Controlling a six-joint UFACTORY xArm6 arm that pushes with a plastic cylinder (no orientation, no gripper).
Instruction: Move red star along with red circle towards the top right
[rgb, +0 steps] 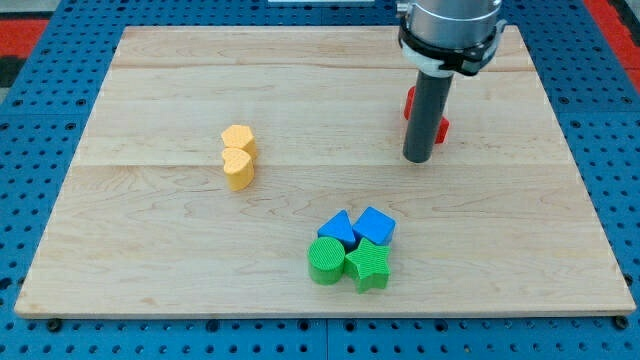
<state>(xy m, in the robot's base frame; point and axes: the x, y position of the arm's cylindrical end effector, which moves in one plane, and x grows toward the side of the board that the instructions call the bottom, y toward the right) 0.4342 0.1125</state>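
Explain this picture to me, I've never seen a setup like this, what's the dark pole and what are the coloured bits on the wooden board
The dark pole is a robot arm's pushing rod; it holds nothing, only slides blocks about. My tip rests on the pale wooden board, just below two red blocks that the rod mostly hides, so their shapes can't be made out. There is one camera view, looking down at the board from its near edge. At the view's left sit two touching yellow blocks. Near the bottom clusters a blue triangle, a blue cube, a green cylinder and a green star.

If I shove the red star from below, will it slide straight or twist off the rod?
Probably twists: the red star is mostly hidden by the rod, but my tip sits at its lower left, off-centre. It looks rigid and light, so it likely slides easily, nudging the red circle above it.
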